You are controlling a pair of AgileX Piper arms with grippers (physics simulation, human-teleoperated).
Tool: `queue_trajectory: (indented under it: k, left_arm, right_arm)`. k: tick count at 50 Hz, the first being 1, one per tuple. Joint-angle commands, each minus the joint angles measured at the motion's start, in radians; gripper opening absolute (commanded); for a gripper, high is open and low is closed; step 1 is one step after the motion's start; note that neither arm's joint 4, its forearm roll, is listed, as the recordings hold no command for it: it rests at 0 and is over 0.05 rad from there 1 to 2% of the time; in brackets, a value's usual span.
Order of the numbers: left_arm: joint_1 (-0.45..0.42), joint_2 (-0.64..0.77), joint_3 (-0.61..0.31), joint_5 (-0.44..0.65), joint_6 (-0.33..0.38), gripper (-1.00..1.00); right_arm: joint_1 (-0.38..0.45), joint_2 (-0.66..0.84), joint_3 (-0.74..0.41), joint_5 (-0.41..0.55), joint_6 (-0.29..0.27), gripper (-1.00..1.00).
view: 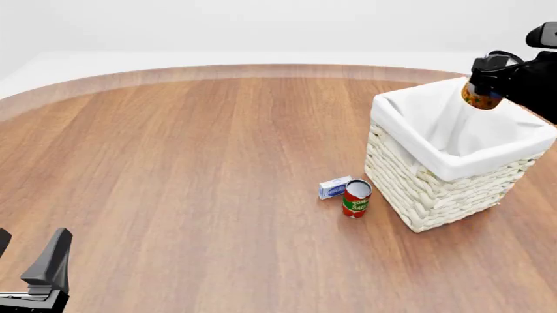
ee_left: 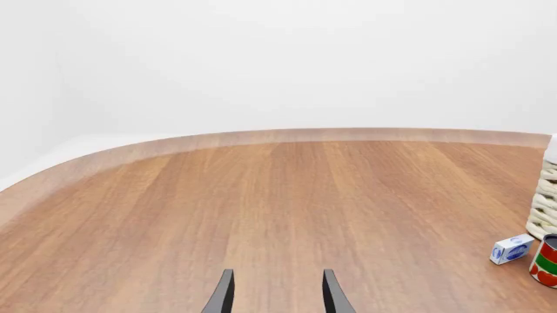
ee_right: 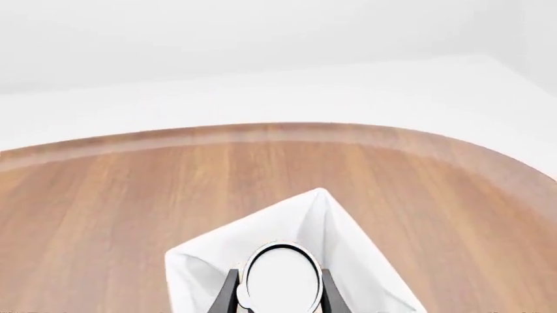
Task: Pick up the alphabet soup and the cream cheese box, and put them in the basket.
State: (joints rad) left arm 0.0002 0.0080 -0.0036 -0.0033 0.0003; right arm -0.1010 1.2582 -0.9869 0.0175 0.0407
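The alphabet soup (view: pixel 481 95) hangs over the far right part of the basket (view: pixel 435 195), with my right gripper (view: pixel 484 83) shut on it. In the right wrist view the can's pale top (ee_right: pixel 278 279) fills the space between the fingers of that gripper (ee_right: pixel 278 290), above the white liner (ee_right: pixel 344 235). The cream cheese box (view: pixel 334 187) lies on the table just left of the basket, also in the left wrist view (ee_left: pixel 511 249). My left gripper (view: pixel 30 257) stands open at the near left, far from everything, with nothing between its fingers (ee_left: pixel 223 295).
A red-and-green can (view: pixel 356 198) stands upright between the cream cheese box and the basket's near left wall, seen too in the left wrist view (ee_left: pixel 546 261). The wooden table's curved far edge (view: pixel 261 68) runs across the back.
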Motion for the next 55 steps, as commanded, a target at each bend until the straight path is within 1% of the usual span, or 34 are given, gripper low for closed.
queue_trajectory:
  k: [1,30,55]
  left_arm:
    - [0.000,0.000,0.000,0.000,0.000,1.00]
    - [0.000,0.000,0.000,0.000,0.000,1.00]
    - [0.000,0.000,0.000,0.000,0.000,1.00]
  right_arm:
    - [-0.002,0.054,-0.007,-0.018,0.014,-1.00]
    - [-0.018,0.178,-0.018,-0.060,0.001,-1.00]
    - [-0.005,0.249,-0.011,-0.102,-0.003,-1.00]
